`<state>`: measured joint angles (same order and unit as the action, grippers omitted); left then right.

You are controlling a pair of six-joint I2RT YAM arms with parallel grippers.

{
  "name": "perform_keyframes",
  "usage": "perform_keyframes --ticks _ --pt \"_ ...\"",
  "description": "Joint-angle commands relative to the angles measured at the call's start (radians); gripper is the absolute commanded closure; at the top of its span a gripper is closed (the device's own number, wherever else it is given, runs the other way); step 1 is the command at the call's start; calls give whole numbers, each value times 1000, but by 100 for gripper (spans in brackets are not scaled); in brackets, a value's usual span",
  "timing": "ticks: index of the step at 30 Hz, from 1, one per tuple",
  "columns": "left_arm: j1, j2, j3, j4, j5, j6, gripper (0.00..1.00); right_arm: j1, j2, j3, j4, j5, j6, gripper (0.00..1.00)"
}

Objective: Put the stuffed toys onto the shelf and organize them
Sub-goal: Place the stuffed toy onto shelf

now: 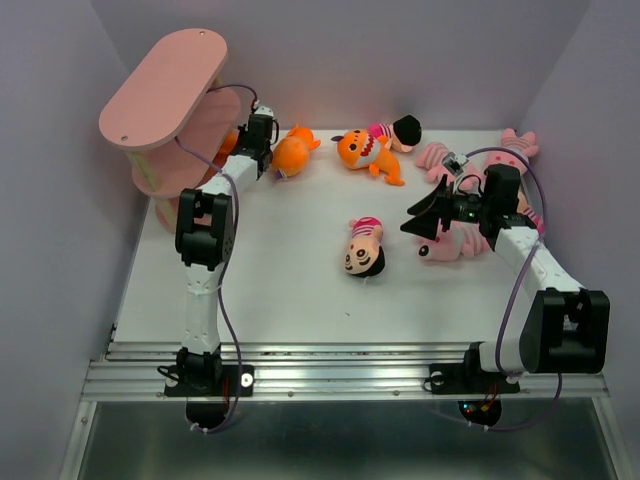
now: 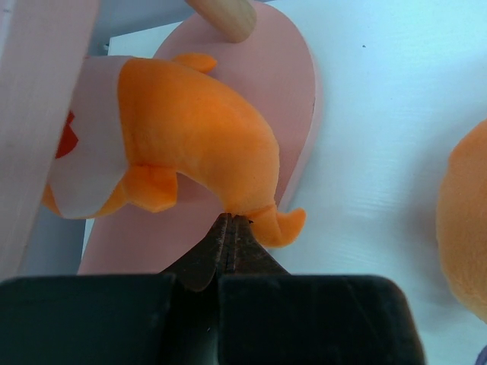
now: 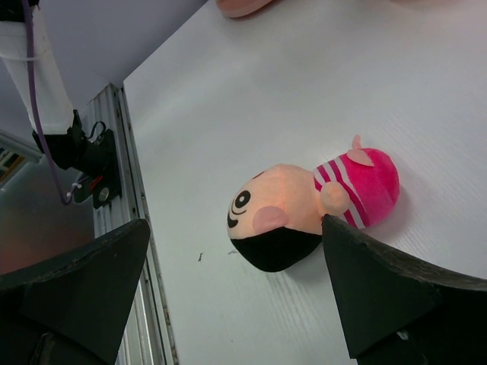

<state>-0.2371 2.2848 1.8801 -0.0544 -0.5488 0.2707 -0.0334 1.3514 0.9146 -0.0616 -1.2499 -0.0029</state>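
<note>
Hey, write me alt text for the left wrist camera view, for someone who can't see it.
An orange plush shark lies on a pink shelf board, and the left gripper, its jaws shut, touches the toy near its tail. A pale wooden post shows at the top, and another orange toy sits at the right edge on the white table.

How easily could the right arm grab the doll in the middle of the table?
Probably yes. The right gripper is open and aimed at the doll, which lies alone with nothing between them.
</note>
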Motion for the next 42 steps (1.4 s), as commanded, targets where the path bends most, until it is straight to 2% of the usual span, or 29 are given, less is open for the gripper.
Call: perform_keyframes --ticks 1,14,24,27,28,31,32,35,39,42 --pt "5 22 39 42 12 62 100 -7 5 18 13 -19 -17 0" --pt "7 81 102 47 50 78 100 -7 31 30 -4 -25 -37 0" --pt "7 62 120 45 58 58 100 -7 34 32 -14 -23 -46 0" --pt "7 56 117 45 55 51 91 -7 35 32 -15 -23 -46 0" --pt "7 53 117 45 53 48 82 -7 34 32 -17 -22 -48 0" --pt "9 50 116 44 49 44 69 -7 29 32 -17 -20 -48 0" --pt "7 47 116 44 41 39 60 -7 28 32 -15 -19 -48 0" --pt "7 41 109 41 32 32 48 -7 28 30 -15 -19 -48 0" --pt "7 22 109 31 29 21 40 -7 28 32 -17 -19 -49 0" --pt "5 5 116 18 47 6 37 -7 23 33 -17 -20 -49 0"
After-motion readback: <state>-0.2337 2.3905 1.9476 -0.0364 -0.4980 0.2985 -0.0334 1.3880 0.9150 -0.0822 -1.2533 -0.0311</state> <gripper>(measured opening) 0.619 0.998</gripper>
